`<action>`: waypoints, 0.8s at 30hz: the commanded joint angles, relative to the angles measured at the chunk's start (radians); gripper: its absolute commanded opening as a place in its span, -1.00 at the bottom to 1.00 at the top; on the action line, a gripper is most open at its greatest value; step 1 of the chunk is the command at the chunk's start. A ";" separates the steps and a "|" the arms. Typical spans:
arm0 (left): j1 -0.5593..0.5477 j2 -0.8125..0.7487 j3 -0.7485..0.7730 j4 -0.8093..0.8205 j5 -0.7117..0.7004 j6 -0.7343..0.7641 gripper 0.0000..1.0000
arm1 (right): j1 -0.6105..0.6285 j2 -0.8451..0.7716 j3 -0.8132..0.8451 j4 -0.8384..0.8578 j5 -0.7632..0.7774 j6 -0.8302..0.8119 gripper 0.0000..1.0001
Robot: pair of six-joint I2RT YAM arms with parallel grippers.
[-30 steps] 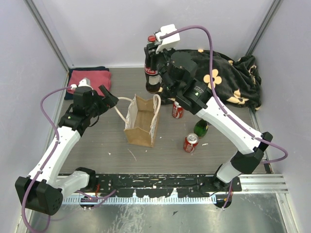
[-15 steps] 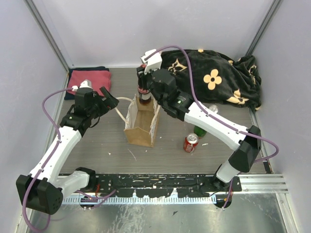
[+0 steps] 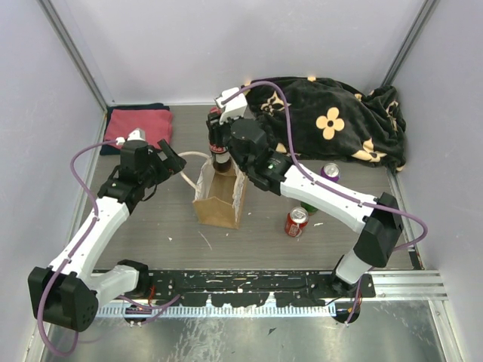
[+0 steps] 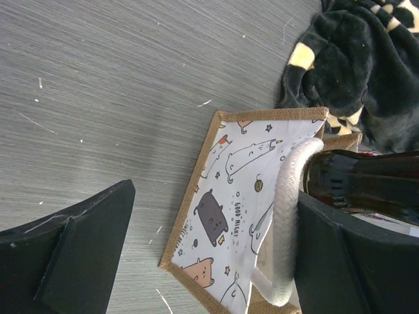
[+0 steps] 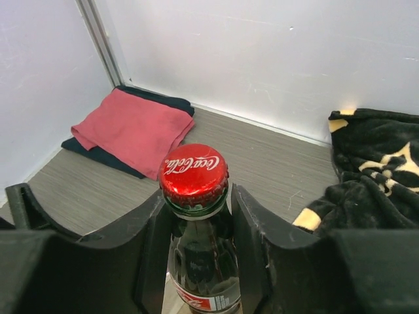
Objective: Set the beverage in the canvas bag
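since the bag [image 3: 219, 202] stands open-mouthed nearest the arms, the left gripper [image 3: 172, 154] spread wide and empty beside it, the bottle [image 3: 219, 154] hangs upright over the mouth's far end, its neck pinched by the right gripper [image 5: 196, 203]; straight down goes in.

The left arm rises from its base with the elbow bent. Its left tool [image 3: 172, 157] points rightward, fingers spread wide and gripping nothing. The right arm stretches far across to the left. The right tool [image 5: 196, 209] seems to point about level, leftward and away, both fingers clamped against the neck of a bottle [image 5: 194, 175].
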 commanded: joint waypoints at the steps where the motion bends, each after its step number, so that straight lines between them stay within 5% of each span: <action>1: 0.004 0.005 -0.018 0.050 0.011 0.001 0.96 | 0.044 -0.074 0.007 0.180 0.016 0.025 -0.98; 24: 0.003 0.008 -0.032 0.061 0.022 -0.001 0.96 | 0.140 -0.087 -0.015 0.192 0.092 -0.051 -0.98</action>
